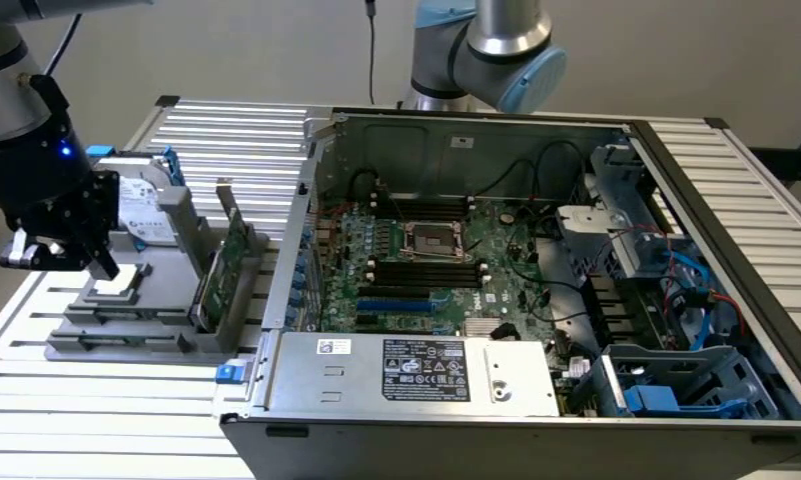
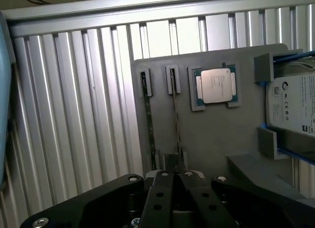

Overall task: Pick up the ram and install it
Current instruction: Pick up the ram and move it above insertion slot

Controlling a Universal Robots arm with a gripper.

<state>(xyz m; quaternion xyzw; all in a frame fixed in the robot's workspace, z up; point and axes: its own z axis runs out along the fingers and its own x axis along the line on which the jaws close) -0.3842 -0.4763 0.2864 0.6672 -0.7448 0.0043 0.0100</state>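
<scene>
Exterior view: the open grey metal computer case (image 1: 507, 440) sits beside a grey plastic parts tray (image 1: 120, 342); the black gripper (image 1: 60, 255) hangs over it, jaws shut and empty; the thin green ram stick (image 2: 175, 114) stands edge-up in a tray slot; a misaligned descent could chip it.

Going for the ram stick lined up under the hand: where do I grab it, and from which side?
I'd grip the ram mid-length on its exposed upper edge, coming straight down from above and pinching across its thin faces. It stands on edge in the gray holder, ends slotted.
</scene>
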